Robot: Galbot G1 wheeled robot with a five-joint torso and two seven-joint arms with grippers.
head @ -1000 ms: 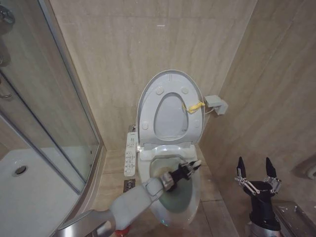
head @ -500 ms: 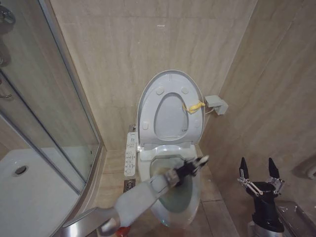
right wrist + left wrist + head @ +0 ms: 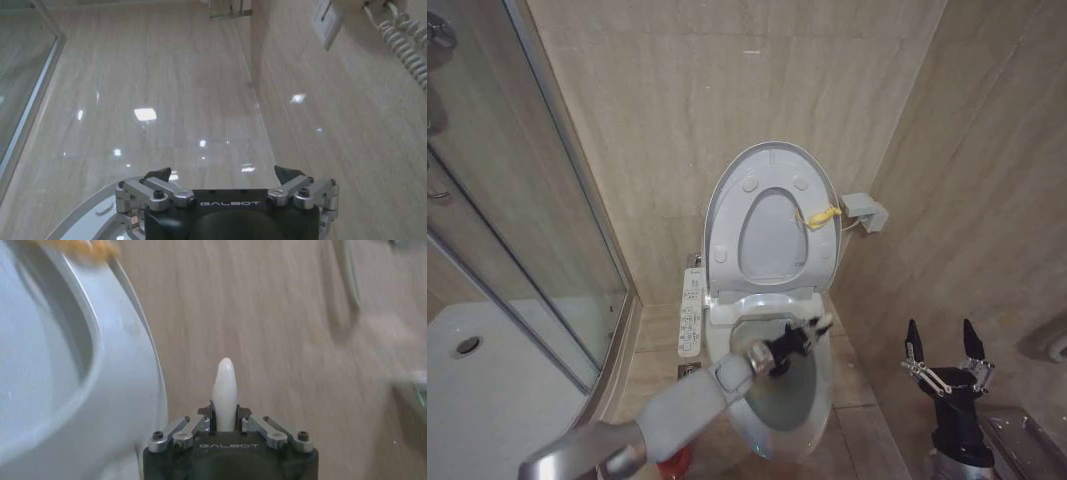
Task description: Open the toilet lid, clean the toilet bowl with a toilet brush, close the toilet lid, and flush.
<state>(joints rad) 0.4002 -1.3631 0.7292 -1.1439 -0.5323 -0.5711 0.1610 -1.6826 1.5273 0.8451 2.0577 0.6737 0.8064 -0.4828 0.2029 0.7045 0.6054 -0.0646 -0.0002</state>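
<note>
The toilet lid [image 3: 769, 170] stands raised against the wall with the seat up against it, and a yellow tag [image 3: 819, 214] hangs at its right edge. Below it lies the open toilet bowl [image 3: 799, 432]. My left gripper [image 3: 800, 336] hovers over the back of the bowl, shut on the toilet brush. Its white handle [image 3: 820, 322] pokes out past the fingers, and the brush end is partly hidden. In the left wrist view the left gripper [image 3: 225, 416] clamps the handle [image 3: 225, 385] beside the lid's edge [image 3: 143, 390]. My right gripper [image 3: 939, 332] waits open at the right, pointing up, and appears again as the right gripper [image 3: 223, 172].
A long white button panel [image 3: 690, 312] runs along the bowl's left side. The glass shower enclosure [image 3: 527, 230] fills the left. A grey box [image 3: 864, 210] sticks out of the right wall near the lid. Part of the red holder [image 3: 677, 462] peeks out under my left arm.
My left gripper, with the brush, swung out to the right over the bowl and has now come back a little to the left. The right gripper has barely moved.
</note>
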